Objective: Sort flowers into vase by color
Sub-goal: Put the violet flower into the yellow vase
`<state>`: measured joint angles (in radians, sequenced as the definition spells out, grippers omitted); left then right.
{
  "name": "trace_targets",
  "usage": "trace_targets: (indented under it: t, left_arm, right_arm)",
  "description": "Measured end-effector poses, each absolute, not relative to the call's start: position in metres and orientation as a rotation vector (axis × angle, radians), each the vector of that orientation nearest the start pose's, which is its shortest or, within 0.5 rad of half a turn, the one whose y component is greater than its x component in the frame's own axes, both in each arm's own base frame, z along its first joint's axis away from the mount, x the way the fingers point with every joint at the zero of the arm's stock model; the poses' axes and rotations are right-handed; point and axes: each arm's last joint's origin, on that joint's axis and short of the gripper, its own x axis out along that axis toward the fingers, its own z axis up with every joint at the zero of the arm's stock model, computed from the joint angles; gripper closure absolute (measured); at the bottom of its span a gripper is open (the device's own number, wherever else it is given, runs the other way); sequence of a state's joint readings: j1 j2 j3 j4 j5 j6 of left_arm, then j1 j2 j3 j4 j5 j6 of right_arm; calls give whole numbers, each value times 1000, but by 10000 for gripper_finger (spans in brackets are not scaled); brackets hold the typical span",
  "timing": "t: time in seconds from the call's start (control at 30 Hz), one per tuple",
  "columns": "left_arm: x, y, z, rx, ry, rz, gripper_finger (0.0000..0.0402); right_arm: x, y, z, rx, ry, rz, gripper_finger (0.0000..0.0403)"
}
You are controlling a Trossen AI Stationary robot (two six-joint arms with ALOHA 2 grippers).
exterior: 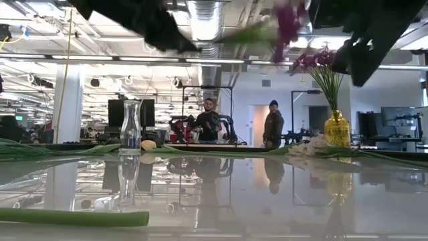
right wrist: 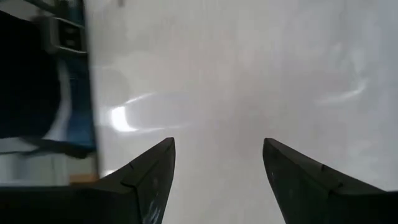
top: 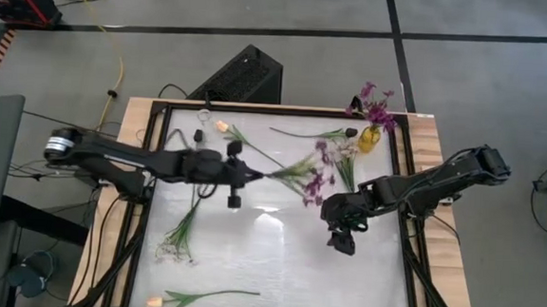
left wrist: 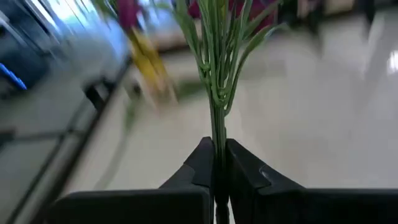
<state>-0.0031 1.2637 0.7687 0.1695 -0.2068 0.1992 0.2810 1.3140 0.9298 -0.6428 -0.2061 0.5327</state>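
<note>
My left gripper (top: 258, 174) is over the table's middle, shut on a purple flower (top: 308, 179) whose green leafy stem (left wrist: 217, 74) runs out ahead of the fingers toward the right. A yellow vase (top: 370, 137) at the far right holds purple flowers (top: 376, 107). My right gripper (top: 340, 238) hangs open over bare table at the right, holding nothing. A clear glass vase (exterior: 130, 124) stands at the far left. A peach tulip (top: 223, 127), a white sprig (top: 178, 235) and another peach tulip (top: 155, 301) lie flat on the table. My left gripper pinches the purple flower's bare green stem (left wrist: 217, 148), below its leaves, between the two fingers. The fingers come nearly level from the table's left and lie along the stem. The flower is lifted clear of the table, blossoms pointing toward the right.
More white sprigs (top: 338, 156) lie in front of the yellow vase, and a green stem (top: 308, 134) lies near the far edge. A thick green stem (exterior: 73, 217) lies close to the low camera. Two people (exterior: 271, 124) stand in the room behind.
</note>
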Motion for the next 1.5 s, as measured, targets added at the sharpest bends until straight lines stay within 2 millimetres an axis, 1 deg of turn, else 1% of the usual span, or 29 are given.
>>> trace_targets:
  t: [0.07,0.13,0.23,0.33,0.43,0.53,0.63,0.7,0.77,0.87,0.97,1.07,1.3,1.5]
  left_arm:
    - [265,5,274,215,202,185,396]
    - [254,6,280,191,72,181,396]
    - [237,7,282,135,-104,138,396]
    - [223,10,276,73,-257,92,395]
    - [214,12,263,11,-325,73,393]
    - [208,14,256,-33,-363,75,392]
    - [208,15,255,-46,-360,80,392]
    - [208,14,255,-41,-364,74,391]
    - [207,14,256,-35,-368,62,391]
    - [208,14,255,-24,-362,64,391]
    - [208,14,255,0,-359,69,391]
    - [208,14,255,25,-355,81,391]
    - [209,14,252,41,-323,85,390]
    - [209,15,251,47,-317,98,390]
  right_arm:
    - [242,74,239,351,1099,131,133]
    - [245,73,239,262,1051,99,133]
    - [256,71,241,108,936,78,133]
    - [277,68,246,-47,746,110,133]
    - [304,63,257,-193,468,137,133]
    - [329,54,268,-305,181,94,133]
    - [344,40,275,-338,-34,16,133]
    - [350,28,275,-333,-114,-33,133]
    - [355,16,274,-317,-190,-22,133]
    - [361,0,270,-245,-252,62,133]
    - [369,-15,268,-155,-259,79,133]
    - [378,-24,265,-136,-262,114,133]
    - [400,-26,271,-154,-297,150,133]
    - [405,-27,278,-180,-322,142,135]
